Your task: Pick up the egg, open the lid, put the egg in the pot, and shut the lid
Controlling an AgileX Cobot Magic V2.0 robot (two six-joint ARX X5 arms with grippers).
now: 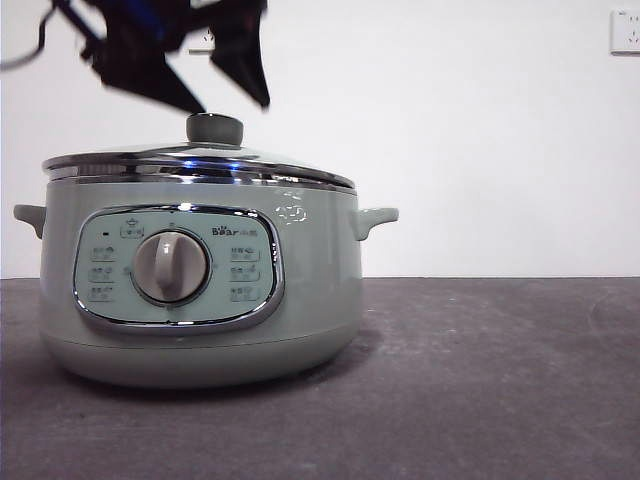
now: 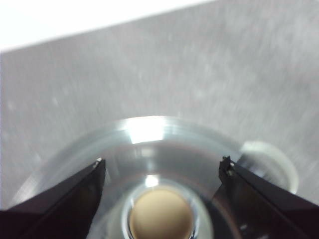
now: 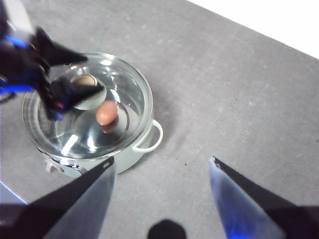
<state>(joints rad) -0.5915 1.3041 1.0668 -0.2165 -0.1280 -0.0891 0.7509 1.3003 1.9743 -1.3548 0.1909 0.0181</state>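
The sage-green pot stands on the left of the table with the glass lid resting on it. My left gripper hangs just above the lid's knob, jaws open and empty. In the left wrist view my left gripper straddles the knob over the lid. The right wrist view looks down from high up on the pot and the lid. The reddish-brown egg shows through the glass, inside the pot. My right gripper is open, empty, away from the pot.
The dark grey table stretches to the right of the pot. A white wall stands behind, with a socket at the top right. One side handle sticks out on the pot's right.
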